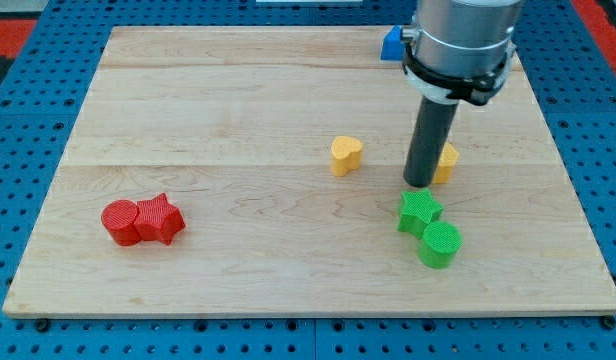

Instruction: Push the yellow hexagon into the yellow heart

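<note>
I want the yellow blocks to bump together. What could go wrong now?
My tip sits on the heart's side of the yellow hexagon, so pushing from here might shove it away from the yellow heart. The green star lies just below my tip, with the green cylinder touching it, so swinging around low could knock both.

Lighting: bright, even, overhead. Shadows: soft, short, under blocks and rod (420,184). Glare: faint sheen on board (238,110). Focus: sharp throughout; arm housing (460,40) slightly soft.
</note>
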Controlling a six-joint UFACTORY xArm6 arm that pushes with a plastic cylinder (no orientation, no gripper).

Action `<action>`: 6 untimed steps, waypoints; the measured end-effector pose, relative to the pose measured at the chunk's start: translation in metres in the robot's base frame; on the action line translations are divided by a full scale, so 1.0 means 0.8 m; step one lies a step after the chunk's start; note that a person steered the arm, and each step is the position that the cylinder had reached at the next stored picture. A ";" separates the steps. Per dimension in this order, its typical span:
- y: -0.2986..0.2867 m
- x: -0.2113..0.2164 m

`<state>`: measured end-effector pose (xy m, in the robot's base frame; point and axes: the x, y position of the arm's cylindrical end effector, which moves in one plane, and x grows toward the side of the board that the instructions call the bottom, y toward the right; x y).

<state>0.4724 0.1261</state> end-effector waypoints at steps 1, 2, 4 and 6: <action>0.063 0.000; 0.114 -0.004; 0.126 -0.025; 0.015 -0.029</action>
